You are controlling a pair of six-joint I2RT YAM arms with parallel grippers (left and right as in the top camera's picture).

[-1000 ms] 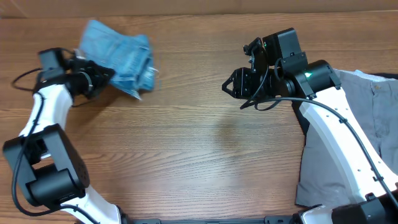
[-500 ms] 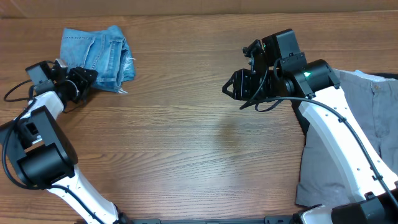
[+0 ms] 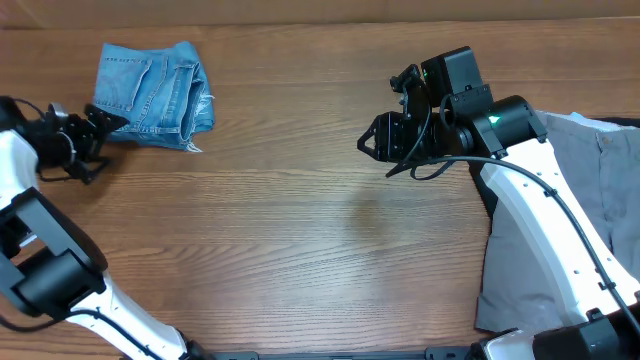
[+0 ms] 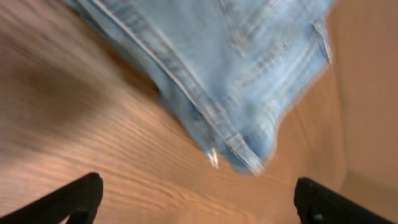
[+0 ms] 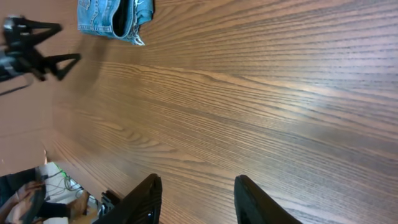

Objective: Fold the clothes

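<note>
The folded light-blue jeans [image 3: 150, 82] lie in a compact bundle at the far left of the wooden table. My left gripper [image 3: 108, 146] sits just to their left and a little nearer, open wide and off the cloth. In the left wrist view the jeans [image 4: 236, 74] fill the top, and the two fingertips of the left gripper [image 4: 199, 199] stand far apart over bare wood. My right gripper [image 3: 372, 155] hovers at the table's middle right. It is open over bare wood with nothing between its fingers [image 5: 146, 199]. The right wrist view shows the jeans [image 5: 115, 15] far off.
Grey trousers [image 3: 590, 180] lie spread at the right edge, partly under the right arm. A strip of black cloth [image 3: 487, 205] shows beside them. The wooden table [image 3: 300, 240] stretches between the two arms. Cables and clutter [image 5: 37, 193] sit beyond the table edge.
My left gripper has opened and let go of the jeans, then drawn back to the left. The jeans now lie at rest on the table. The right arm has stayed still.
</note>
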